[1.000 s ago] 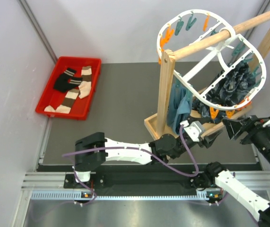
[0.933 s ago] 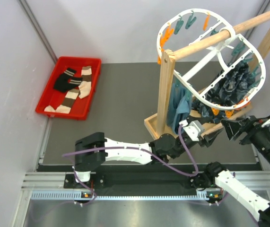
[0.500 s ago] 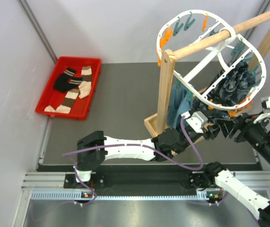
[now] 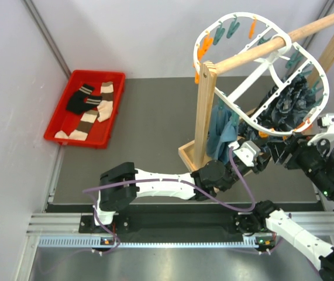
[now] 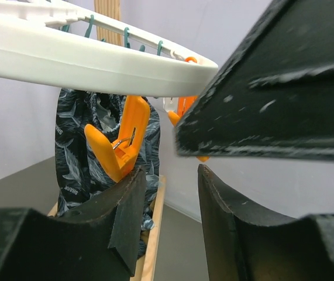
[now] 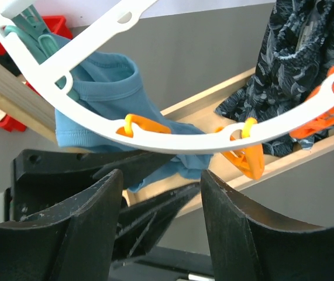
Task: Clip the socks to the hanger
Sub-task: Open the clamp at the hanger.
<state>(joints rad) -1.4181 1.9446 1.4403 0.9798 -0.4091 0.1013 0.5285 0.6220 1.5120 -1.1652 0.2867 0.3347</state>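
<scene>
Our left claw (image 5: 171, 175), right claw (image 6: 161, 175): fingers apart, holding nothing, just under hanger (image 5: 96, 64) rim by orange peg (image 5: 120, 146). Socks (image 4: 90, 105) well off left in red tray (image 4: 61, 126). We think left arm nearer.

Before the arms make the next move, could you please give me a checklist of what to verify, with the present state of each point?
1. Left gripper open and empty: ok.
2. Right gripper open and empty: ok.
3. Orange peg inside the left gripper's gap: not ok; it hangs above, off to one side.
4. Sock ready for clipping: not ok; the socks lie in the red tray.
5. Hanger hung on the pole: ok.
6. Clearance between the two grippers: cannot tell; they are very close under the rim.
</scene>
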